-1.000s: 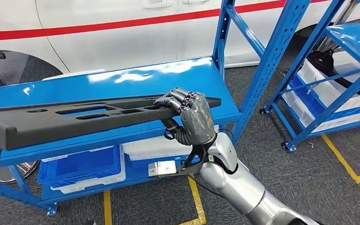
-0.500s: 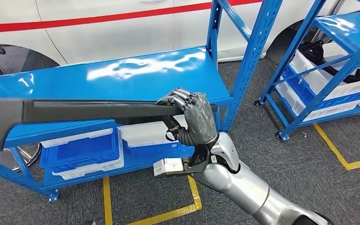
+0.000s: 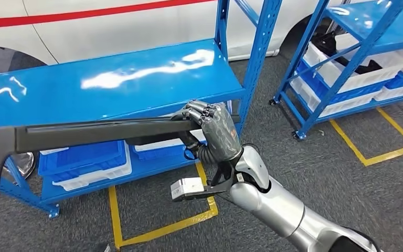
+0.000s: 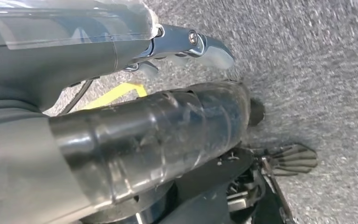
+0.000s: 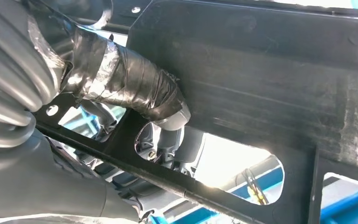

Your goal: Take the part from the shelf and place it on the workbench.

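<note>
Whole head view has shifted w/ the camera, so racks and car sit elsewhere in frame; rel. to the hand the part has tilted to nearly edge-on, long end pointing to robot's left.

Big things first: white car w/ red stripe (image 3: 110, 26) behind; blue shelf rack (image 3: 110, 79) in front of robot, top deck bare and glossy, white and blue bins (image 3: 84, 163) on its lower deck; second rack (image 3: 346, 58) further right w/ more bins.

Part (image 3: 84, 135): long black plastic trim piece w/ cut-outs, clear of the rack's top deck, hanging out past its front edge, roughly level. Right hand (image 3: 212, 131) grips it at one end, fingers curled over the top, thumb (image 5: 121, 84) pressed under it in the wrist view.

Left hand (image 4: 144, 140) hangs over grey floor; it's spread open.

Risks, my guess: one-end grip on a long piece means lots of leverage, so it could droop or twist out. While turning, the far tip could clip a rack upright. No workbench seen yet.
</note>
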Controlling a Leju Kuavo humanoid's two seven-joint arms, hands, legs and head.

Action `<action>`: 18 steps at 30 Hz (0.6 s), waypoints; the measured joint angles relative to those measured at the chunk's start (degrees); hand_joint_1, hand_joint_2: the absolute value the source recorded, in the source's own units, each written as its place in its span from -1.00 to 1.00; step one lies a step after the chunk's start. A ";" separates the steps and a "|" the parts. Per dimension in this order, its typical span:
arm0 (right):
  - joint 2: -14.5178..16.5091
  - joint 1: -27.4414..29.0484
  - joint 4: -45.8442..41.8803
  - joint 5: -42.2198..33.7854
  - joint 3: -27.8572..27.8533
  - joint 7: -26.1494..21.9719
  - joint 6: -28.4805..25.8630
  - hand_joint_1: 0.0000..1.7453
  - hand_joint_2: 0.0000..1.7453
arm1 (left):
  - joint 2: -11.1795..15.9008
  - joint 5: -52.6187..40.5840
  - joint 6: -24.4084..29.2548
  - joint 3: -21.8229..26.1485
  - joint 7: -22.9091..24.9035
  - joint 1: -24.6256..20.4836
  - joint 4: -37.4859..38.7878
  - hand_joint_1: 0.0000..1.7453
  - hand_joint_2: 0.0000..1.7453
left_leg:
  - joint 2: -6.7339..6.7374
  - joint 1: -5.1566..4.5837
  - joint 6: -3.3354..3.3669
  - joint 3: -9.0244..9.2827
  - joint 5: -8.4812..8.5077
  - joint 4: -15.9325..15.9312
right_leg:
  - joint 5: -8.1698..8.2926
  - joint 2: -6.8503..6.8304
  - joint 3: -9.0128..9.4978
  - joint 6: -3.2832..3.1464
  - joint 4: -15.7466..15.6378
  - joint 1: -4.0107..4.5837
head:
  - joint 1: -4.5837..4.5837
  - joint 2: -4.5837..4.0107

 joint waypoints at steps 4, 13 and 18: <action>1.09 -0.58 0.56 2.16 0.68 2.50 0.63 1.00 1.00 | 0.08 0.72 0.42 0.39 -0.10 0.38 0.00 -1.00 -1.00 | 2.83 -0.08 1.38 -2.67 2.60 -0.11 | -10.05 -3.02 -3.11 0.81 10.87 -0.34 | 0.15 0.00; 8.07 -3.07 5.32 6.13 3.65 6.23 0.03 1.00 1.00 | 0.21 2.51 0.27 1.97 -0.71 1.35 0.00 -1.00 -1.00 | 8.20 -0.49 -0.41 -7.57 6.34 1.09 | -9.91 -7.54 10.17 -0.70 0.00 0.68 | 0.11 0.00; 9.97 -4.07 7.11 6.63 4.79 6.45 -0.28 1.00 1.00 | 0.18 2.66 0.19 2.50 -0.46 2.10 0.00 -1.00 -1.00 | 3.55 -0.03 -2.03 -9.70 0.08 6.74 | -6.35 -5.05 7.57 -3.10 -1.34 0.27 | 0.04 0.00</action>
